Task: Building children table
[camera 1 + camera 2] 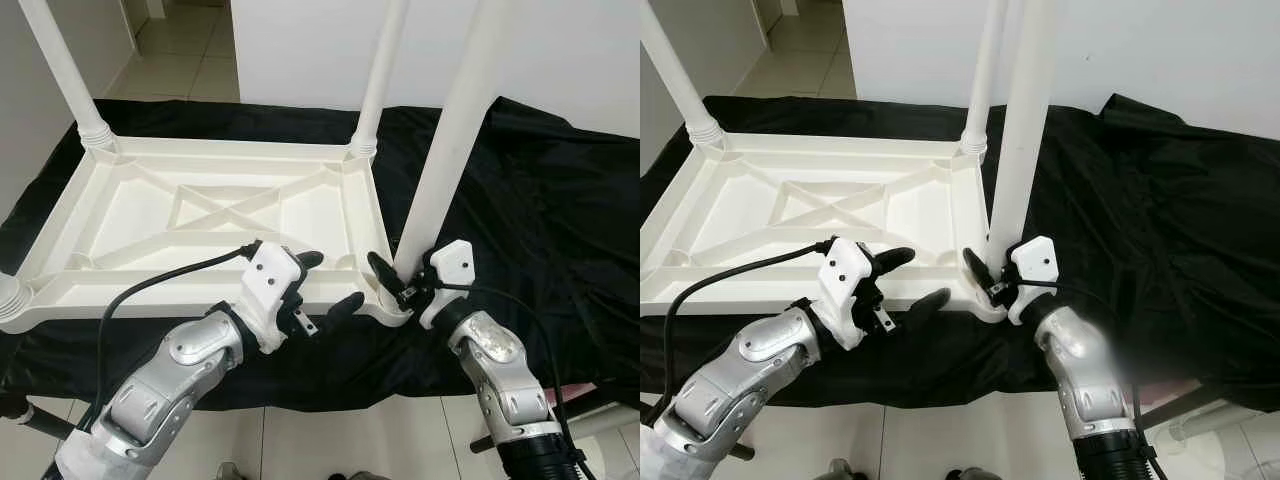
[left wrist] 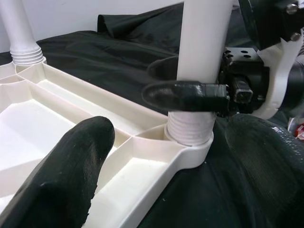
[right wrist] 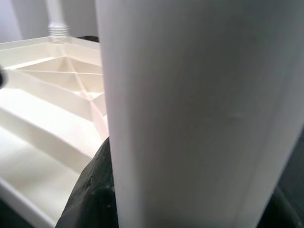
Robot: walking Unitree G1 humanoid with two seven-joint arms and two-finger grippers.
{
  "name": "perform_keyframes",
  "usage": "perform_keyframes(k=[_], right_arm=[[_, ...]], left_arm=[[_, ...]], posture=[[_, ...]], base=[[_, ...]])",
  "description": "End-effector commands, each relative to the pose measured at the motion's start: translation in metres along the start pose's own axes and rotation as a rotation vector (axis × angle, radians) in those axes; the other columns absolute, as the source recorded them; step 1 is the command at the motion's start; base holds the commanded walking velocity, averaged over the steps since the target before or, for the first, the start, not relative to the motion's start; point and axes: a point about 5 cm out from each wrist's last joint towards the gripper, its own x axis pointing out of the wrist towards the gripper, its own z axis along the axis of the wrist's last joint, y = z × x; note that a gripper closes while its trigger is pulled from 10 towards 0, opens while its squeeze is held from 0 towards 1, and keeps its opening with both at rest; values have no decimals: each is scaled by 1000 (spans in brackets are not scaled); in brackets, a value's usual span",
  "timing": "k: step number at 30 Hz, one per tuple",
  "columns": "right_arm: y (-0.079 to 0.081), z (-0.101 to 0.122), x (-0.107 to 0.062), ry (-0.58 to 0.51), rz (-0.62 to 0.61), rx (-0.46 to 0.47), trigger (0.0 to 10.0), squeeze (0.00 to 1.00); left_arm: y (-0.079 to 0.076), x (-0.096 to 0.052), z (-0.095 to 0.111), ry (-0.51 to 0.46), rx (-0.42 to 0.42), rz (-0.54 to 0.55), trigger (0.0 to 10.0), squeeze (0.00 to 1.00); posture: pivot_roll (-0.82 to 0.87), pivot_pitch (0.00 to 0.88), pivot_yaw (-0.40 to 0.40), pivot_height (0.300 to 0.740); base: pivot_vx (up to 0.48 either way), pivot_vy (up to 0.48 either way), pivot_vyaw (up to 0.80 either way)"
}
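From the left eye view I see a black cloth (image 1: pixel 540 190) spread over the work surface, white walls behind it and pale floor tiles (image 1: pixel 180 60) running into a doorway. On the cloth lies the white plastic children's table (image 1: pixel 200 215), upside down, its ribbed underside facing up with a cross brace in the middle. Two legs stand screwed into the far corners (image 1: pixel 375 80). A third leg (image 1: pixel 450 140) stands upright at the near right corner, and my right gripper (image 1: pixel 392 280) has its fingers clamped around the base of that leg. My left gripper (image 1: pixel 325 283) hovers over the near edge of the frame with fingers spread apart, holding nothing.

The right eye view shows the same layout, with the gripped leg (image 1: pixel 1025 130) rising out of frame.

In the left wrist view, the leg's threaded end (image 2: pixel 190 129) sits in the corner socket (image 2: pixel 187 154), with the right gripper's black fingers (image 2: pixel 185 95) wrapped around it just above.

The right wrist view shows the white leg (image 3: pixel 199 114) up close, with the table's ribs (image 3: pixel 57 95) beyond.
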Motion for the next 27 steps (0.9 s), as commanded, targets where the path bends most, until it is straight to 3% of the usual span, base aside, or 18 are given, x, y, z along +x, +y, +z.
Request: perform_keyframes(k=[1, 18, 27], right_arm=[[-11, -39, -15, 192, -116, 67, 10000, 0], [-16, -44, -17, 191, -238, 147, 10000, 0], [-16, -48, -13, 187, -324, 280, 10000, 0]], left_arm=[[-9, -1, 0, 8, -5, -117, 10000, 0], [-9, -2, 0, 9, -5, -124, 10000, 0], [-10, -2, 0, 9, -7, -126, 10000, 0]], posture=[[-14, 133, -35, 740], [-16, 133, -26, 740], [-14, 134, -28, 740]], base=[[0, 0, 0], [0, 0, 0], [0, 0, 0]])
